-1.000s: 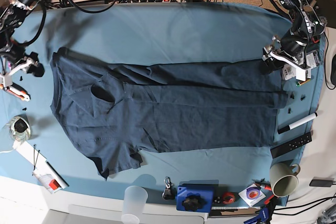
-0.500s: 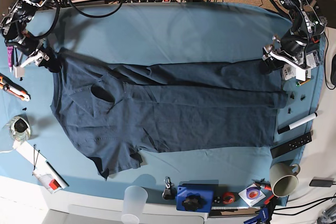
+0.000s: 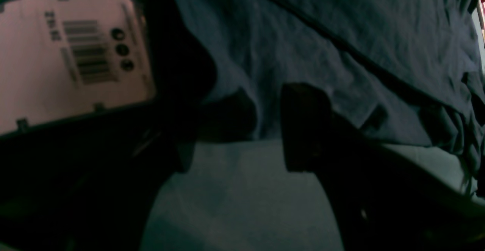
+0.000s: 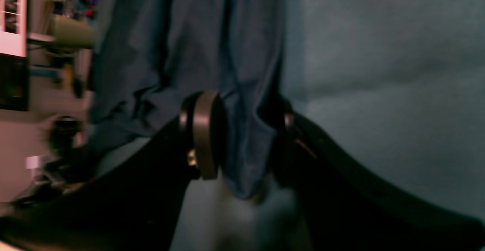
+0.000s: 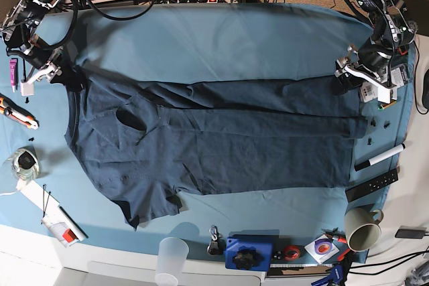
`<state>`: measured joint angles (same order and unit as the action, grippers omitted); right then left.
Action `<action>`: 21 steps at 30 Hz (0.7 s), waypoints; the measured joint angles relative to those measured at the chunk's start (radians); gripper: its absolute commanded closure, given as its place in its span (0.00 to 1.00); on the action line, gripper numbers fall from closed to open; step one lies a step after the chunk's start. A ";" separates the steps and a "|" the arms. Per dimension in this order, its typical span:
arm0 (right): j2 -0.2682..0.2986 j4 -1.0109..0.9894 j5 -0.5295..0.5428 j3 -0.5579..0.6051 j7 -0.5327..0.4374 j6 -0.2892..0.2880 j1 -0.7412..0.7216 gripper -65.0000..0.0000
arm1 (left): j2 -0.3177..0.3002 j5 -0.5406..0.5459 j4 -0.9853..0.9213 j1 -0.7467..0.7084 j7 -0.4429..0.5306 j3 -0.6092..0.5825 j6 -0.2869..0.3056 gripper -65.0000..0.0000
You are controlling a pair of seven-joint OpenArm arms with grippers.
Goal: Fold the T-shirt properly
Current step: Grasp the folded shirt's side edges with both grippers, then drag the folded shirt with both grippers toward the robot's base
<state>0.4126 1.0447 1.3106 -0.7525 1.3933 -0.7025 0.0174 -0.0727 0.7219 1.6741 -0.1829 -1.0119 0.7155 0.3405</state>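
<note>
Spread flat on the blue tablecloth (image 5: 221, 31), the T-shirt (image 5: 221, 145), long axis running side to side in the base view, collar end toward that view's left, hem toward its right; far long edge already doubled inward, near sleeve still sticking out toward the clear cup (image 5: 173, 256).

At the shirt's far collar-end corner, the right gripper (image 5: 41, 75): jaws set either side of a dark fold of the cloth. Not fully shut; whether pinched or merely straddled, cannot tell.

At the shirt's far hem corner, the left gripper (image 5: 348, 72): jaws wide apart, hem edge just behind the fingertips, tablecloth beneath the rest of the gap, nothing gripped.

Likely next: both far corners taken and carried across the short axis toward the cup-side edge. Each arm equally close to its own corner.

Only in the right wrist view (image 4: 242, 145): cloth actually between the pads. Only in the left wrist view (image 3: 242, 145): the gap reaching over the hem. Only from the base view: overall lie and both arms together.
</note>
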 measured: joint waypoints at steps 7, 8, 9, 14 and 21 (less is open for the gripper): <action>0.005 -0.002 -0.028 0.023 0.008 0.005 -0.010 0.67 | 0.000 0.000 0.000 0.000 0.000 0.000 0.000 0.47; 0.005 -0.002 -0.044 0.031 0.008 0.002 -0.010 0.67 | 0.000 0.000 0.000 0.000 0.000 0.000 0.000 0.47; 0.005 -0.002 -0.057 0.034 0.008 -0.002 -0.009 0.67 | 0.000 0.000 0.000 0.000 0.000 0.000 0.000 0.47; 0.002 -0.002 -0.126 0.036 -0.006 -0.003 -0.015 0.67 | 0.000 0.000 0.000 0.000 0.000 0.000 0.000 0.47; -0.011 0.003 -0.154 0.036 -0.022 -0.006 -0.015 0.67 | 0.000 0.000 0.000 0.000 0.000 0.000 0.000 0.53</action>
<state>0.4011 1.0473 1.1561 -0.7166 1.3716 -0.7082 0.0021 -0.0727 0.7219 1.6741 -0.1829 -1.0119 0.7151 0.3408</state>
